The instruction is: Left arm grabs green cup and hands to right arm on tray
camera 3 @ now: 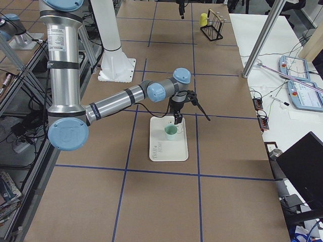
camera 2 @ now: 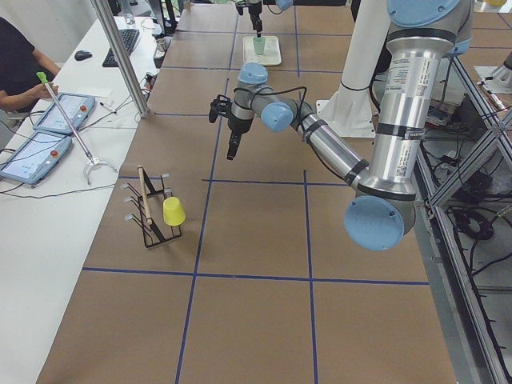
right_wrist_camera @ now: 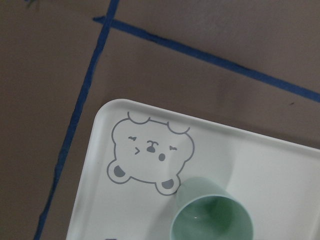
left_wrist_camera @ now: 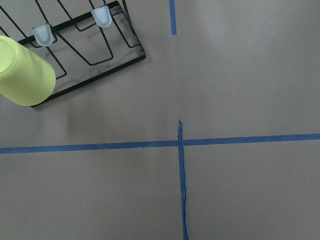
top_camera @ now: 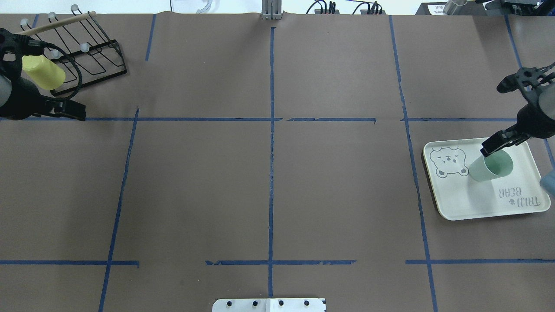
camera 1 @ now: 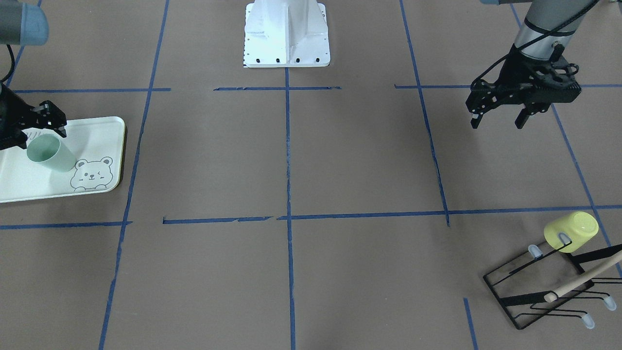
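Right arm's black two-finger gripper (camera 1: pixel 40 138): jaws spread, nothing pinched, hanging low over the small pale mint-green plastic cup (camera 1: pixel 50 154). Front view shows one fingertip (camera 1: pixel 59 130) off the rim on the side toward the table's middle. The other sits on the opposite side at the view's edge, so the fingers straddle the rim. Overhead view has one finger crossing the rim's far edge; can't tell if that's contact or just overlap. Cup stands upright, mouth up, on the pale cream-green rectangular plastic tray (camera 1: pixel 99 133), just beside the grey winking bear drawing (camera 1: pixel 91 174), between it and the "TAIJI BEAR" lettering (top_camera: pixel 522 198). Right wrist camera: cup at the lower edge of the shot, side overlapping one bear ear. Tray lies flat on the brown paper-covered table (camera 1: pixel 218 155), which is marked with blue tape lines (camera 1: pixel 287 146), at the robot's right end. Left arm's black two-finger gripper (camera 1: pixel 496 124): jaws wide apart, empty, pointing down, hovering above bare table at the opposite end, well apart from cup and tray. Near it a black wire rack (camera 1: pixel 525 297) with a small yellow plastic cup (camera 1: pixel 572 231) tipped mouth-down on one prong and a pale wooden rod (camera 1: pixel 583 276) lying across it. Left wrist camera shows the rack corner, the yellow cup and tape lines. White robot base plate (camera 1: pixel 286 39) sits between the two arms at the table edge.
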Robot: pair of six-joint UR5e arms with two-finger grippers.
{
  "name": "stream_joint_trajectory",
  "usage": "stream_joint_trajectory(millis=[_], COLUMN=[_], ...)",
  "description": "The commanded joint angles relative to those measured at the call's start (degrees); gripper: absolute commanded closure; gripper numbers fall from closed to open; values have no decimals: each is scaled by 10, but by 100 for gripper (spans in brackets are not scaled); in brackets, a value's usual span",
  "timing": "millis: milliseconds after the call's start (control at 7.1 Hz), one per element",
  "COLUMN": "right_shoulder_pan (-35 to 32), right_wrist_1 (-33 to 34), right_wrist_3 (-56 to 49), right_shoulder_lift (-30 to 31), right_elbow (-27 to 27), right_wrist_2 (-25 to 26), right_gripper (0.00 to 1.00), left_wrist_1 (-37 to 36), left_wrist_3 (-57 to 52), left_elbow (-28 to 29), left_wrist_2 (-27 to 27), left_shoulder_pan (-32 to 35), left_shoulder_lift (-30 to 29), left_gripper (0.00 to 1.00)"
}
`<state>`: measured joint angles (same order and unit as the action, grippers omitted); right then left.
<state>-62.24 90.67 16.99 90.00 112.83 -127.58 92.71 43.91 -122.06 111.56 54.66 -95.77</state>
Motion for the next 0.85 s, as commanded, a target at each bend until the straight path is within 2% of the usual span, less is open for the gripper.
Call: stream_joint_trajectory(millis=[0, 141, 282, 564, 705], right_shoulder_pan=[-79, -114, -162, -221, -231], right_wrist_1=[2, 0, -4, -6, -5], right_wrist_3=[-6, -13, -47, -125, -131], right_shoulder_lift=[11, 32, 63, 128, 153], right_elbow=[14, 15, 17, 37, 56], right_wrist_2=[-27, -44, -83, -103, -97], right_gripper=[0, 0, 0, 0, 0], left_wrist_1=[-3, -4, -7, -107, -122], left_wrist_3=[-137, -201, -284, -430, -468], left_elbow=[-2, 2, 8, 39, 77], left_wrist_2=[49, 127, 156, 163, 185], left_shoulder_pan=[52, 114, 161, 240, 259], left_shoulder_lift=[54, 76, 107, 103, 102], left_gripper=[0, 0, 0, 0, 0])
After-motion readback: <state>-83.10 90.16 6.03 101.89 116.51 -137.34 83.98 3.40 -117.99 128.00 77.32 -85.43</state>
